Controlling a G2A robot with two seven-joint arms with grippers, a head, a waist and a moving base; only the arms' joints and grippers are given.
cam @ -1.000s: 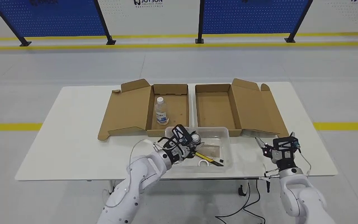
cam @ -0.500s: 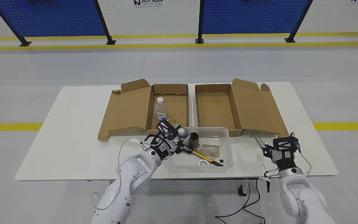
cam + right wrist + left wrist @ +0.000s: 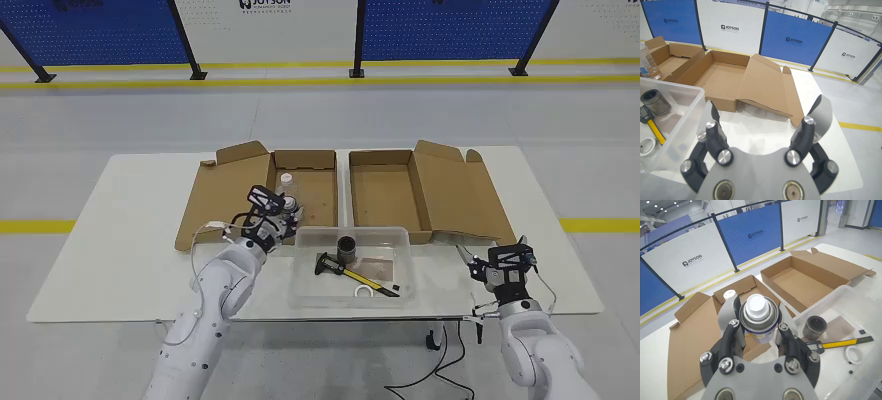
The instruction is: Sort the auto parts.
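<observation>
Spray can (image 3: 758,324) clamped upright in left gripper (image 3: 759,308), over left box (image 3: 305,160) beside bottle (image 3: 728,295), probably sorting it there. Right gripper (image 3: 765,103) spread apart, parked aside.

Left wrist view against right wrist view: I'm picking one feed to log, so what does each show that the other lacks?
Left wrist view adds the spray can, clamped in the left gripper. Right wrist view adds the right gripper, open and empty above the table beside the clear bin. Shared: the clear bin with the metal cylinder, caliper and white ring in it, the empty cardboard box, and the other cardboard box holding the water bottle.
</observation>
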